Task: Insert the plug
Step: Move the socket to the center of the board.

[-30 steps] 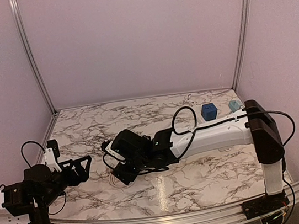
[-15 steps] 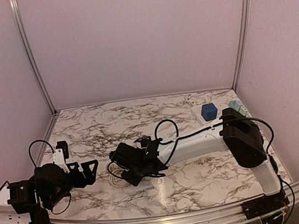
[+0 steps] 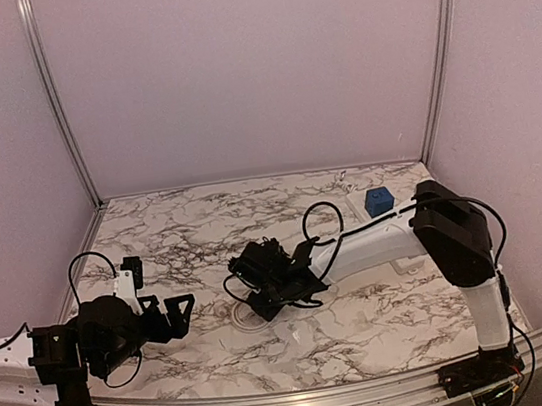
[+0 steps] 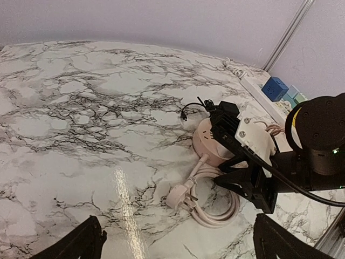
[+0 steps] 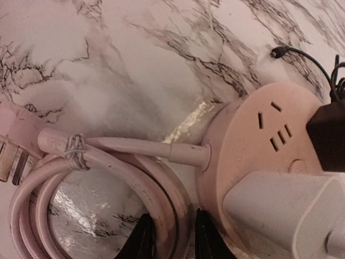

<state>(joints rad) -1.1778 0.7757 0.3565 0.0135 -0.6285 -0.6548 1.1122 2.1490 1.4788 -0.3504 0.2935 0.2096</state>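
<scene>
From above, the right arm (image 3: pixel 377 241) reaches over the coiled cord (image 3: pixel 240 317), and the left fingers (image 3: pixel 179 309) stand wide apart, well to its left.

In the left wrist view, the plug (image 4: pixel 176 197) lies loose on the surface (image 4: pixel 81 108), ahead of the left fingers. It is in no socket, so insertion is not yet done.

In the right wrist view, the right fingers (image 5: pixel 143 240) are closing around strands of the cord. The plug sits far to their left, lying on its side, and its prongs seem to point back toward the fingers' side.

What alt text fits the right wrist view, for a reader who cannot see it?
The right gripper is closing around strands of a coiled pink cable lying on a marble table. The cable runs into a round pink socket hub at right; its plug lies at the left edge.
</scene>
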